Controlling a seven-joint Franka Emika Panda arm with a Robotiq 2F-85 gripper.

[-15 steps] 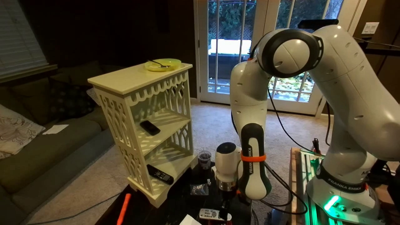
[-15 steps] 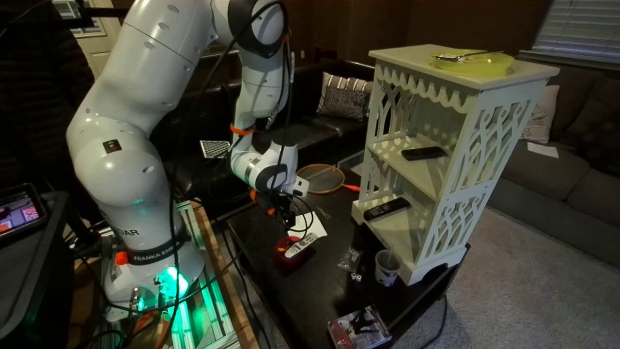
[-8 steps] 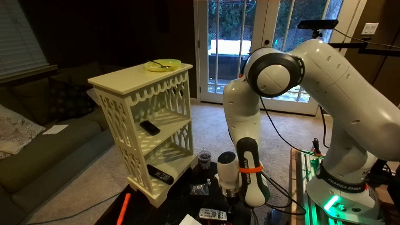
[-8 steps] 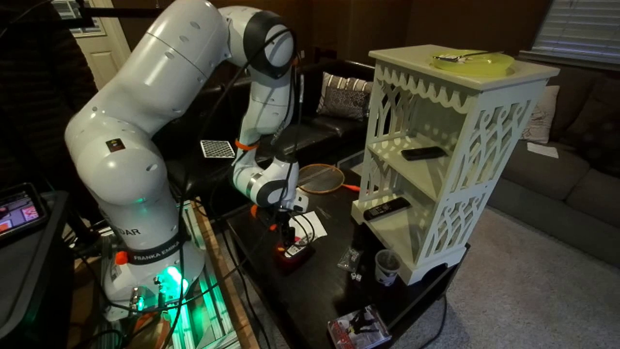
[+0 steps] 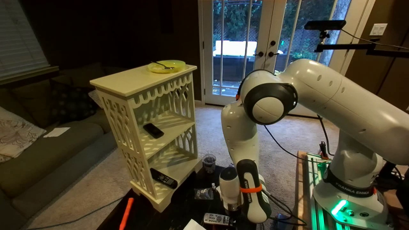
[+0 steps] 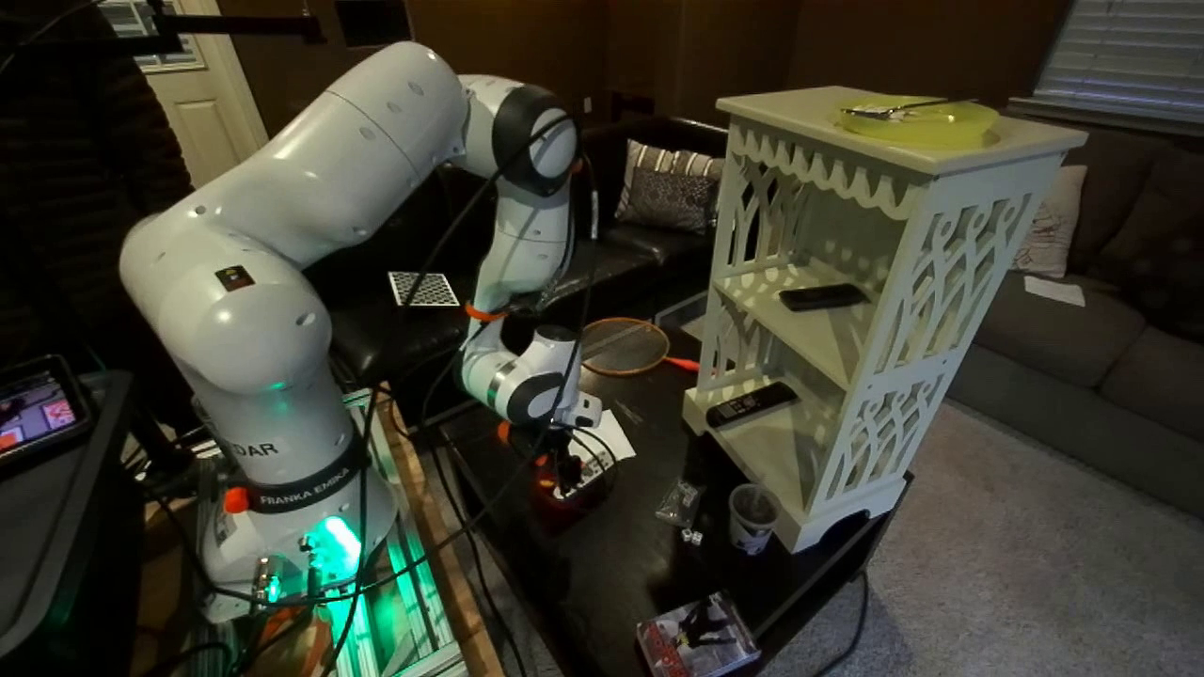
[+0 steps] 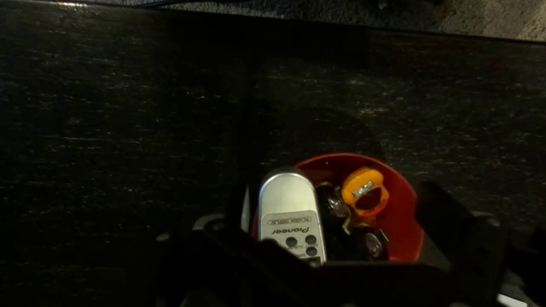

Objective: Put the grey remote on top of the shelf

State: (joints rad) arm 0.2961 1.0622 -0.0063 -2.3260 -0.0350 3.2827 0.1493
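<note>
The grey remote [image 7: 288, 204] is lying on the red bowl [image 7: 405, 226], long axis and rounded end pointing up the wrist view; rightward, an orange piece [image 7: 362, 187] is sitting inside. My jaws are standing wide on either side, gripping nothing.

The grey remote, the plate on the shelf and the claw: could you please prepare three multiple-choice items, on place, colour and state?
1. Where does the grey remote lie?
A) on the sofa
B) on the red bowl
C) on the floor

2. What colour is the plate on the shelf?
A) blue
B) black
C) yellow-green

3. The claw is:
A) open
B) shut
C) out of view

1 B: the wrist view shows it over the bowl's edge.
2 C: both exterior views show this colour.
3 A: in the wrist view, its fingers stand wide apart.
</note>
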